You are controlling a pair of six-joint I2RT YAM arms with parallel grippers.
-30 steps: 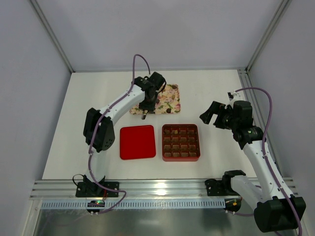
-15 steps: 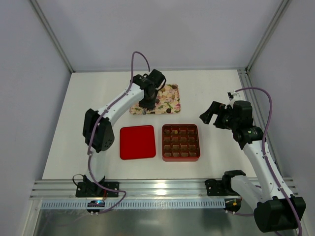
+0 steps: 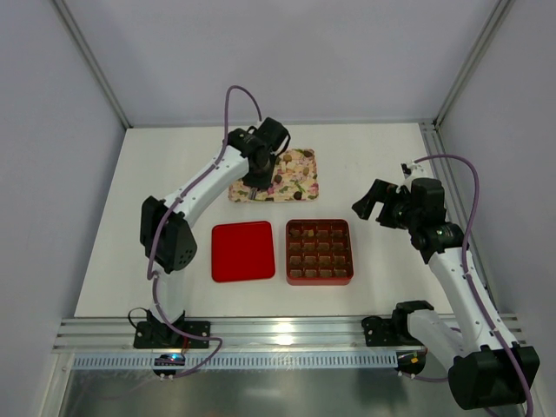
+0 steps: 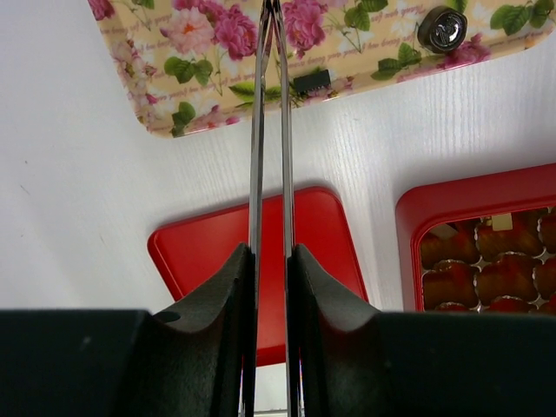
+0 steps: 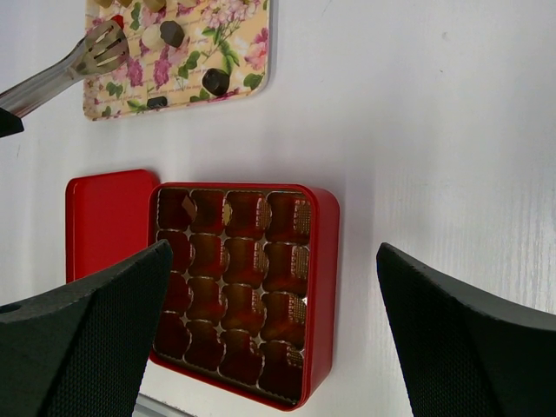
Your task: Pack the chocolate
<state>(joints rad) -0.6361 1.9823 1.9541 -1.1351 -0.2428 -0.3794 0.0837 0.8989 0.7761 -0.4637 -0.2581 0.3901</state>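
Several small chocolate pieces (image 5: pixel 215 81) lie on the flowered tray (image 3: pixel 300 178); one round piece (image 4: pixel 441 28) and a dark square one (image 4: pixel 310 82) show in the left wrist view. My left gripper (image 3: pixel 259 165) (image 4: pixel 271 261) is shut on metal tongs (image 4: pixel 257 156), whose tips (image 5: pixel 97 50) hang over the tray's near left part; I see no piece between them. The red box (image 3: pixel 319 252) with its brown gridded insert holds two small pieces (image 5: pixel 189 206) in its far row. My right gripper (image 3: pixel 375 201) (image 5: pixel 278 339) is open and empty, above and right of the box.
The red lid (image 3: pixel 242 251) lies flat left of the box, also in the left wrist view (image 4: pixel 217 252). Grey walls stand around the white table, and a metal rail (image 3: pixel 287 334) runs along its near edge.
My left arm has raised the tongs a little over the tray's near part. The right arm has not moved.
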